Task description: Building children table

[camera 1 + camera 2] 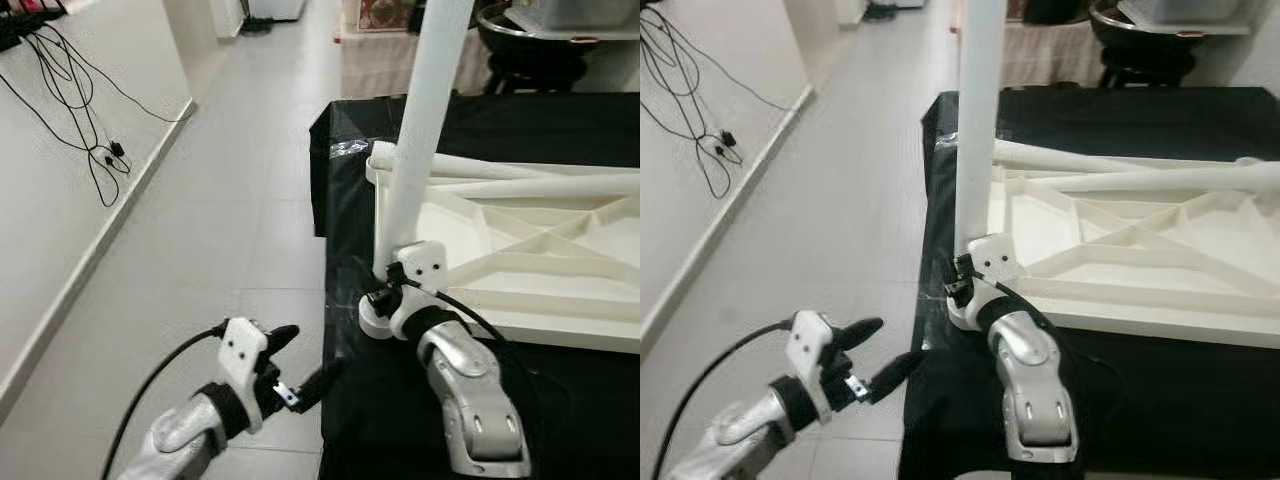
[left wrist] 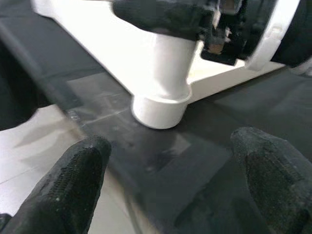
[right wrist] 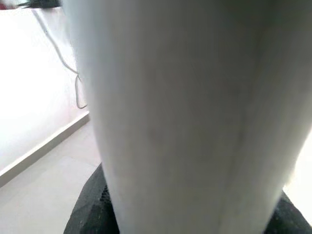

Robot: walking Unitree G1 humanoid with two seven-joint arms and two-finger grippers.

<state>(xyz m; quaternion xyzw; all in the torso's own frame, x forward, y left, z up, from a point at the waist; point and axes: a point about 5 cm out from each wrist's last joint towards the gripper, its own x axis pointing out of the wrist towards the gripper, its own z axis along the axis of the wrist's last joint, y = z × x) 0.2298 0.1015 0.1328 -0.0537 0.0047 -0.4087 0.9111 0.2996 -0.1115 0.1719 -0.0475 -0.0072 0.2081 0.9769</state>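
White plastic tabletop (image 1: 520, 250) lies upside down on a black cloth (image 1: 560, 120), ribbed underside up: raised diagonal struts and a rim wall. We see one leg (image 1: 425, 110), a smooth round white tube, standing upright in the near-left corner socket (image 2: 161, 109), a short round collar that rests on the cloth right at its left edge. Two more legs (image 1: 540, 175) of the same tube lie flat across the far side of the tabletop, side by side.

Right gripper (image 1: 385, 285) is at the base of the upright leg, just above the socket. In the right wrist view the tube (image 3: 195, 112) is pressed close against the lens with a black finger (image 3: 92, 209) behind it, so we read it as clamped on the leg. Silver forearm runs back over the cloth toward the near edge.

Left gripper (image 1: 300, 365) hangs off the left side of the cloth, over grey floor tiles (image 1: 230, 200), near the corner but not touching it. Its textured black fingers (image 2: 73, 185) are spread wide, with nothing between them, pointing at the socket.

Loose black cables (image 1: 70, 90) trail over the white surface at far left.
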